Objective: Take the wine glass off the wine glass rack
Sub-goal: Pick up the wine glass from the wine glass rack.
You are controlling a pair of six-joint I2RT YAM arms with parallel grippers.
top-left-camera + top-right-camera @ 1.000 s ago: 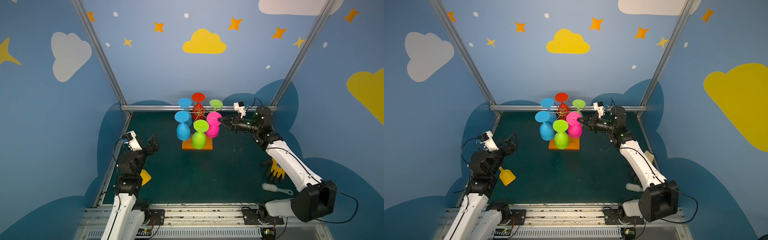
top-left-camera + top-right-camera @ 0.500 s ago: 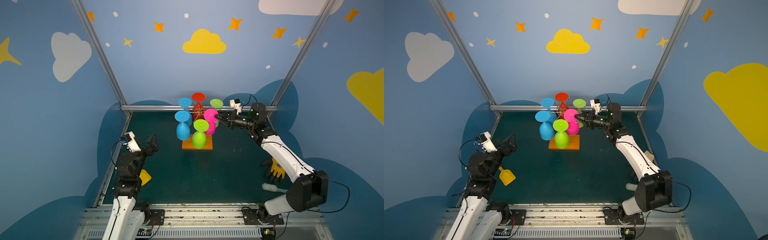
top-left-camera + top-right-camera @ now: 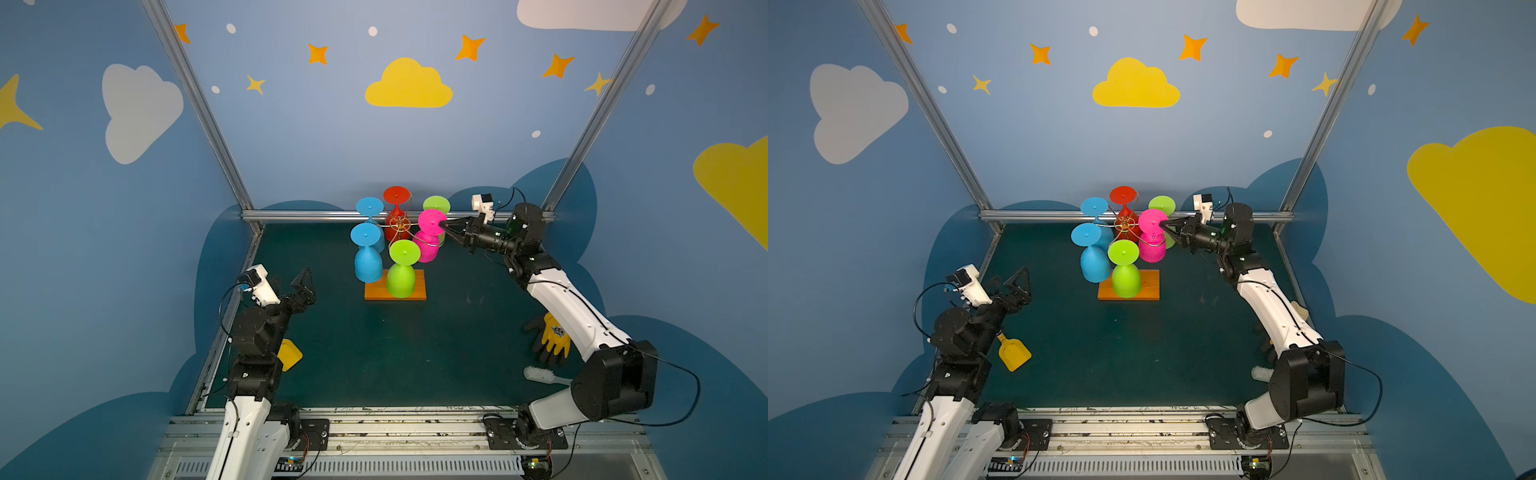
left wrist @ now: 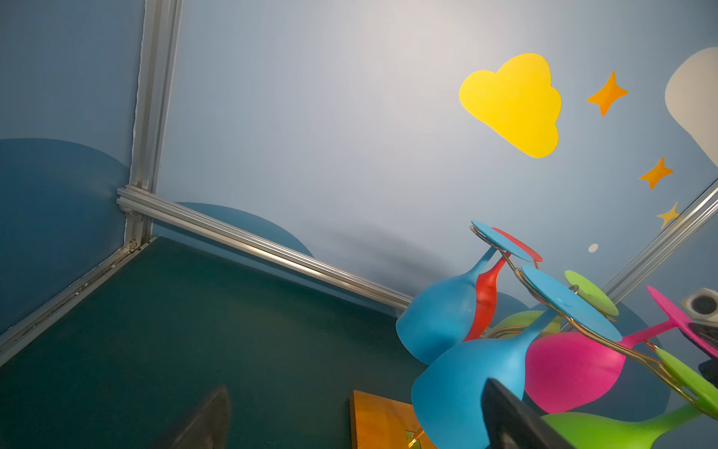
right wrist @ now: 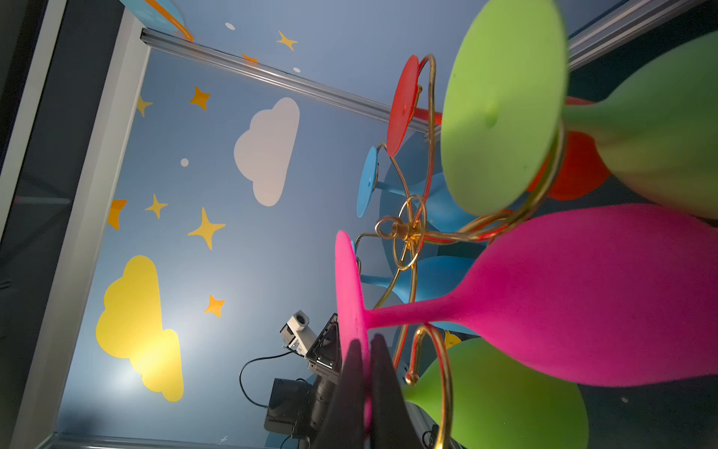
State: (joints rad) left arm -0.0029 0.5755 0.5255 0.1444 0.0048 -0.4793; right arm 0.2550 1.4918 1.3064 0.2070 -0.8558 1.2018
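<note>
We are partway through: the grip is made, but the glass is not yet off. The wine glass rack (image 3: pixel 417 292) stands toward 12 o'clock on the dark green worktop (image 3: pixel 415 353), with six glasses hanging from it upside down. The one being taken is the pink wine glass (image 3: pixel 427 249), on the rack's 3 o'clock side.

The right gripper (image 3: pixel 443 225) reaches in from 3 o'clock. In the right wrist view its jaws are clenched on the edge of the pink glass's round foot (image 5: pixel 347 295). The glass leans with its foot tipped toward the arm, and its bowl sits just beside the far green glass (image 3: pixel 436 204). We cannot tell whether the stem has slipped out of its wire curl. The glass sits close in among the others, so we judge it not yet free.

The left gripper (image 3: pixel 1009 279) hangs at about 8 o'clock from the rack, well apart from it, its jaws spread wide and empty.

What is left, as we judge it, is to draw the pink glass outward toward 3 o'clock until foot and stem clear the gold wire. It must do so without nudging the near green glass (image 3: pixel 401 280) or rocking the rack. The yellow scoop (image 3: pixel 1015 353), glove (image 3: pixel 555 336) and brush (image 3: pixel 540 375) lie well away from this.
</note>
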